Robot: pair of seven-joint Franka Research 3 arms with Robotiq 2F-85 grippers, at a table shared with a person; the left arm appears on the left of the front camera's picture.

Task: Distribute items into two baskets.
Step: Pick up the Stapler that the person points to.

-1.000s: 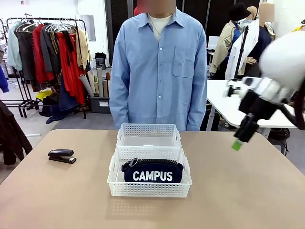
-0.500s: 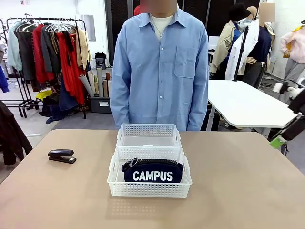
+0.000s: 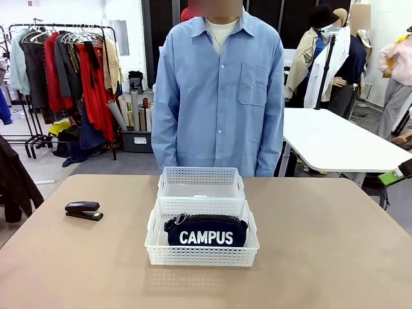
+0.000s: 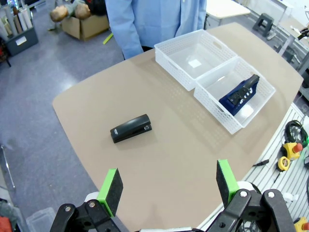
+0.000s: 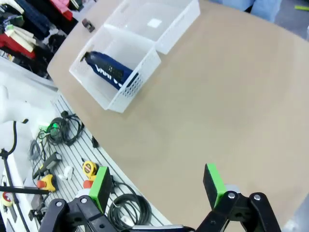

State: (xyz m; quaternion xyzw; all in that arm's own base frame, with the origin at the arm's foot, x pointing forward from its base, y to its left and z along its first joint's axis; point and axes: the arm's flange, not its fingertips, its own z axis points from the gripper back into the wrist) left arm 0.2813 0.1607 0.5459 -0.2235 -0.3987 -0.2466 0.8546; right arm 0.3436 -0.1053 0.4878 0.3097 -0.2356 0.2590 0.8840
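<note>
Half done: pouch sat in near basket, stapler not yet binned.
Open and empty, left gripper and right gripper hung well clear of that basket; stapler lay left of it, likely bound for the empty far basket behind.

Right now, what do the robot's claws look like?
The left claw and right claw look alike: two black fingers on pinned, hinged black linkages, each tipped with bright green pads that are flat and rectangular. No markings are visible on them.

Right gripper cut off at three o'clock edge, front view; pouch base apparently hidden behind wall of near basket.
</note>
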